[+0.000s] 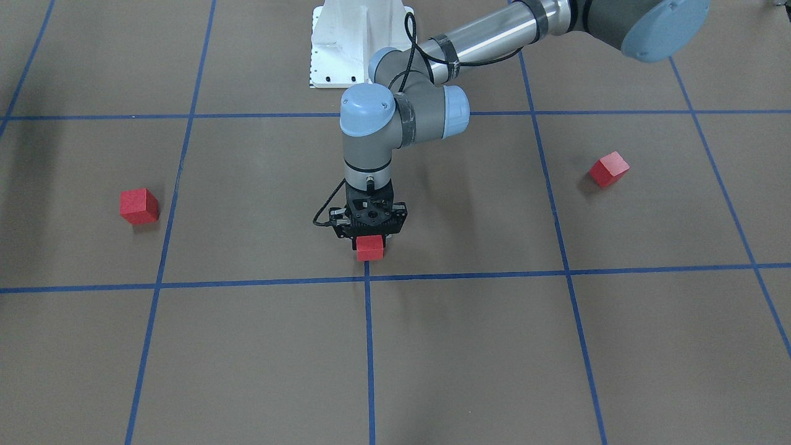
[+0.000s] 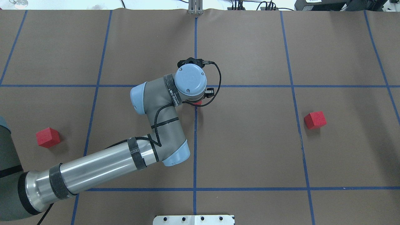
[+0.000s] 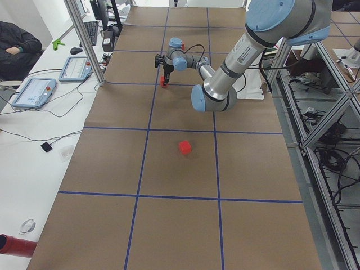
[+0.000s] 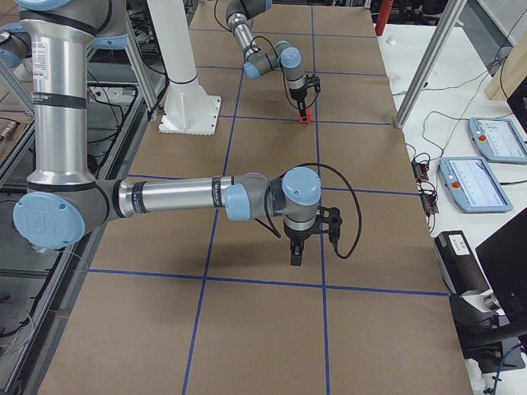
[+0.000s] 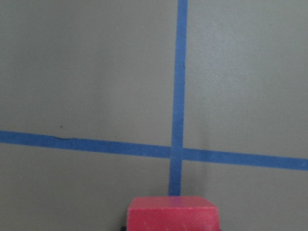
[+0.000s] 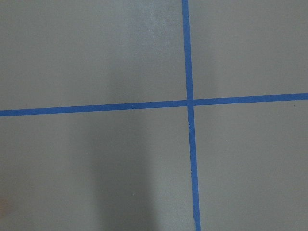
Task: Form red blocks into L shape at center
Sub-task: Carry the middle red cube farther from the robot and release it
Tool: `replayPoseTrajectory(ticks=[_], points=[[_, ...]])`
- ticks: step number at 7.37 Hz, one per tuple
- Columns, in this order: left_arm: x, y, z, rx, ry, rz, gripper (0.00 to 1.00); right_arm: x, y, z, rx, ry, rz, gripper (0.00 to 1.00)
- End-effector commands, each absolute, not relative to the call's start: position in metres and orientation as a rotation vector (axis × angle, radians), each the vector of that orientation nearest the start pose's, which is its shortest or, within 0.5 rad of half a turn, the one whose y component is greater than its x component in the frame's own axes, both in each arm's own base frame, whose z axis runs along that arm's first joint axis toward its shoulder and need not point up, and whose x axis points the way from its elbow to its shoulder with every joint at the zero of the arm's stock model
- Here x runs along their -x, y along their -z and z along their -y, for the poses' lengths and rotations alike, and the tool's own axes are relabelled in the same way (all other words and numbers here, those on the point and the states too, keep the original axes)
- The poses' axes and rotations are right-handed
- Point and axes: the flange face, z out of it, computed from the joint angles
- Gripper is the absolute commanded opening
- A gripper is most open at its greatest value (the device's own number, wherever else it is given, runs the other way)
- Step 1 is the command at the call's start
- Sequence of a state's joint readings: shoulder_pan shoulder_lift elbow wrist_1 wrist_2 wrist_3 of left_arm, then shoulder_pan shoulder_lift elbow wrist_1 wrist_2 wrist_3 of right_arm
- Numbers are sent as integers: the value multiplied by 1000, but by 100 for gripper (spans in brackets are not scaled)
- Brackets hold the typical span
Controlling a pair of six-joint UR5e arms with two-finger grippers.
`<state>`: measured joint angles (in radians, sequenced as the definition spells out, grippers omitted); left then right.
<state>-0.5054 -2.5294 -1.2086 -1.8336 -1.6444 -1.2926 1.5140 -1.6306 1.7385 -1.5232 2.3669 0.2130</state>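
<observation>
My left gripper (image 1: 369, 242) is opening around a red block (image 1: 369, 247), low over the brown surface just on the robot's side of the center tape crossing (image 1: 367, 278). The left wrist view shows this block (image 5: 172, 211) at the bottom edge, near the crossing (image 5: 176, 153). From overhead only a sliver of it (image 2: 197, 102) shows under the wrist. A second red block (image 1: 609, 169) lies on my left side (image 2: 47, 137). The third (image 1: 139, 206) lies on my right side (image 2: 315, 120). My right gripper (image 4: 295, 257) shows only in the exterior right view; I cannot tell whether it is open.
The white robot base plate (image 1: 346, 43) sits at the table's robot-side edge. Beyond the far edge, metal posts (image 3: 84, 39) and a white bench with tablets (image 3: 34, 93) stand, and a person (image 3: 17, 45) sits there. The right wrist view shows another tape crossing (image 6: 189, 102).
</observation>
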Motion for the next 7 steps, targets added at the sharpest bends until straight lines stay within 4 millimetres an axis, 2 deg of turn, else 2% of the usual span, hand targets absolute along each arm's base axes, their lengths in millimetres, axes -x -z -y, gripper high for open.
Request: replayPoseTrajectory(ticks=[1,2,3,4,5,6,7], points=[[-649,-174,504,-275,161,-820,99,-35,-596,477,-44,-81,809,99],[-644,-171,508,-279,167,-826,99,-35,-589,477,-58,-75,812,99],[-630,-159,515,-291,178,-848,99,-35,-580,477,-76,-66,814,99],[-607,-152,526,-310,199,-864,99,-13,-548,481,-119,-3,817,99],[-576,-163,543,-301,223,-873,99,12,-521,492,-116,-27,819,99],[-523,-190,557,-269,219,-899,99,53,-462,530,-135,-36,860,99],[-468,-226,555,-270,180,-905,99,92,-414,550,-164,9,895,99]])
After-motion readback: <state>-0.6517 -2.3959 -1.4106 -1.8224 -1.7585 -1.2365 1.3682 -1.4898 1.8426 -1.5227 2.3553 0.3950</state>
